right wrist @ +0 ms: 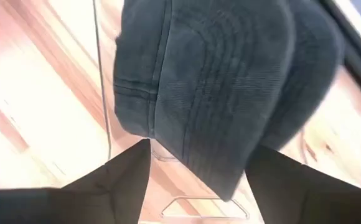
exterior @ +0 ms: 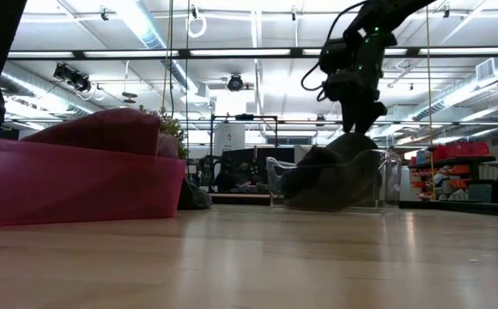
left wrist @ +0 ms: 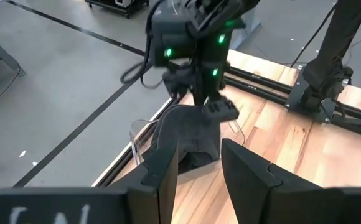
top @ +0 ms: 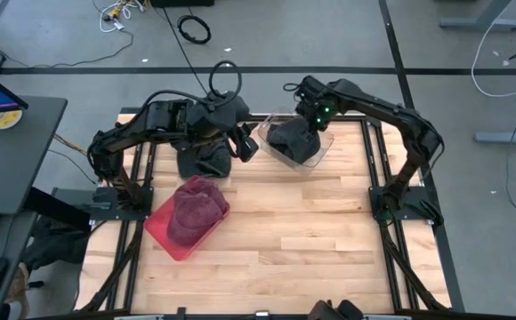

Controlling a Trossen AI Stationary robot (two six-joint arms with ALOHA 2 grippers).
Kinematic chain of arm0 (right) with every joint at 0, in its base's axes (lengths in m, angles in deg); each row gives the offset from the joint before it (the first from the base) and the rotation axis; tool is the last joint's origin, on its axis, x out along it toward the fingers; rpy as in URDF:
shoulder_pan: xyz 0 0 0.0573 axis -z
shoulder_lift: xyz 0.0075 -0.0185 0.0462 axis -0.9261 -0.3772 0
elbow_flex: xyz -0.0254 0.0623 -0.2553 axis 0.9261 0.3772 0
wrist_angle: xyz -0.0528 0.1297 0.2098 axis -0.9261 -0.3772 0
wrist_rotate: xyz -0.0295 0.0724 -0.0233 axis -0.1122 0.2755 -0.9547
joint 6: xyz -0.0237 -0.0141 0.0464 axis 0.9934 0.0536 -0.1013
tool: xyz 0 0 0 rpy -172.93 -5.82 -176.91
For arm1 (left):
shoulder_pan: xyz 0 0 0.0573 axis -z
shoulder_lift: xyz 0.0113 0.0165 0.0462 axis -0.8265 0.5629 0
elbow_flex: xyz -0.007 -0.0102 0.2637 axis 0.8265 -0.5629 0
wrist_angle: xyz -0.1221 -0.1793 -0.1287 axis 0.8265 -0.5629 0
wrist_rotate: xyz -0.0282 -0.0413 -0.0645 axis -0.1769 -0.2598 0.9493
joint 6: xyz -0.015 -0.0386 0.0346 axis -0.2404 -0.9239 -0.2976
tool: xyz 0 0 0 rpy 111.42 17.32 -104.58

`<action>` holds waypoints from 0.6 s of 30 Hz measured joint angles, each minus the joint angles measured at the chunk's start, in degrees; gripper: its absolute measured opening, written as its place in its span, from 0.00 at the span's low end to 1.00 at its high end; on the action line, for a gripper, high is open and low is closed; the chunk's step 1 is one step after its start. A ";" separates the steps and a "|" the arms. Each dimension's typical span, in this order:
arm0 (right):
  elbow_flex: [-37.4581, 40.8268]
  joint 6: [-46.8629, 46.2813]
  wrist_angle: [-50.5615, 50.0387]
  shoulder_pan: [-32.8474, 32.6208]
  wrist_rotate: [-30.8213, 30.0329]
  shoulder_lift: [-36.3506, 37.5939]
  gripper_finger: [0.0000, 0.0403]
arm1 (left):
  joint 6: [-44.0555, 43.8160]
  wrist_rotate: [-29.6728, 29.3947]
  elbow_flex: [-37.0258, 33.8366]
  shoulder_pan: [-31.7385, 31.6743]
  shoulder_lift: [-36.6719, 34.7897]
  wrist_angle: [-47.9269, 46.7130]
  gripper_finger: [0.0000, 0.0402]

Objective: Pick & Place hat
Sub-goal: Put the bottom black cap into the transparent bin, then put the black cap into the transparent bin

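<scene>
A dark grey hat [top: 292, 142] lies in a clear plastic bin [top: 326, 148] at the table's far edge, right of centre. It also shows in the low view [exterior: 335, 176] and the left wrist view [left wrist: 187, 134]. My right gripper [top: 304, 123] stands right over it, pointing down, open, with the hat's raised top edge [right wrist: 230, 174] between its fingers. My left gripper [top: 247, 147] hovers just left of the clear bin, open and empty [left wrist: 199, 168]. A maroon hat [top: 191, 209] sits in a red bin [top: 165, 233] left of centre. My right gripper [right wrist: 199, 174] comes at the dark hat from above, pointing down. Its open fingers stand on either side of the hat's uppermost edge [exterior: 352, 139]. The hat rests in the clear bin. Whether the fingers touch the cloth, I cannot tell.
A dark cloth lump [top: 201, 160] lies on the table under my left arm, at the far edge. The red bin [exterior: 77, 184] fills the low view's left. Bare wood spreads over the table's near half and right side. Black rails run along both table sides.
</scene>
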 joint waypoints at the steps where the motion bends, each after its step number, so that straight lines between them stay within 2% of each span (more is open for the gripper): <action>1: 0.00 0.04 0.12 0.00 0.06 0.67 0.64 | 0.00 0.00 0.00 0.00 0.00 -0.17 0.31; 9: -0.06 -1.11 3.57 -0.02 0.13 6.95 0.65 | -2.07 1.19 0.00 0.00 0.00 -4.98 0.31; 14: -0.09 -4.85 4.25 -1.24 0.17 12.79 0.65 | -9.92 2.99 -0.04 -0.71 0.18 -14.17 0.31; 18: -0.12 -9.65 5.92 -3.71 0.72 17.10 0.65 | -14.06 4.03 -0.06 -1.45 1.01 -17.14 0.31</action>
